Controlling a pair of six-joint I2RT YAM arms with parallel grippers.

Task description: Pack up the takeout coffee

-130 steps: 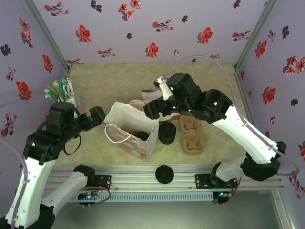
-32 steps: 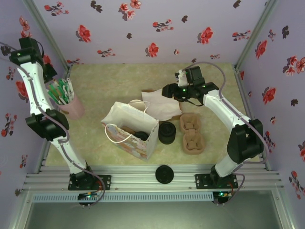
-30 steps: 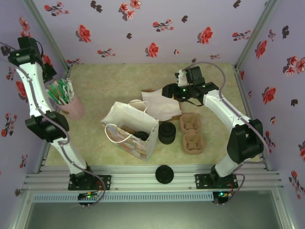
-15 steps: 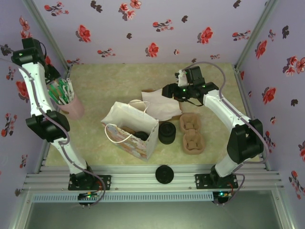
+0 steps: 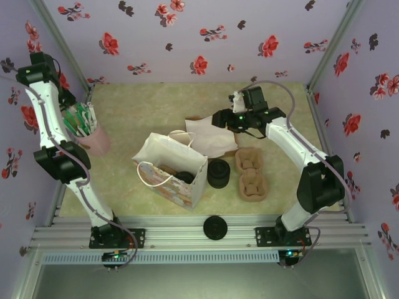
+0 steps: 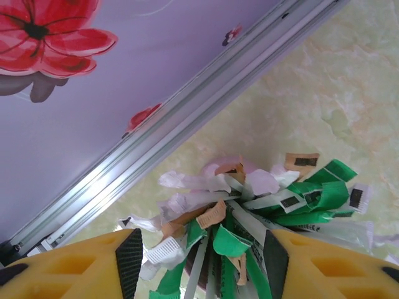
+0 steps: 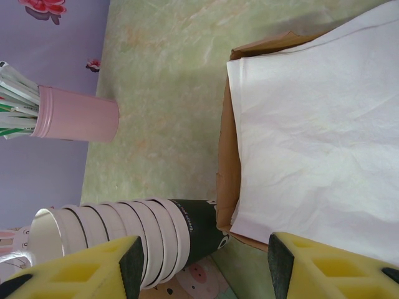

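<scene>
Takeout coffee [image 5: 184, 177] sits inside the paper bag [image 5: 163, 149] at mid-desk, black lid showing. Left claw [image 6: 202, 261] open, empty, above the sachets [image 6: 249, 199] at the desk's left edge. Right claw [image 7: 204, 265] open, empty, over the white paper [image 7: 312, 124].

paper bag [image 5: 174, 187]: 1 | lidded dark cup [image 5: 184, 176] in bag: 1 | short black lid stack [image 5: 219, 173]: 1 | loose black lid [image 5: 214, 227] on front rail: 1 | pulp cup carrier [image 5: 248, 161]: 1 | pink holder [image 5: 96, 143] of packets: 1 | nested cup stack [image 7: 124, 240]: 1 | white sheet [image 5: 209, 138]: 1 | brown card [image 7: 225, 162] beneath sheet: 1
</scene>
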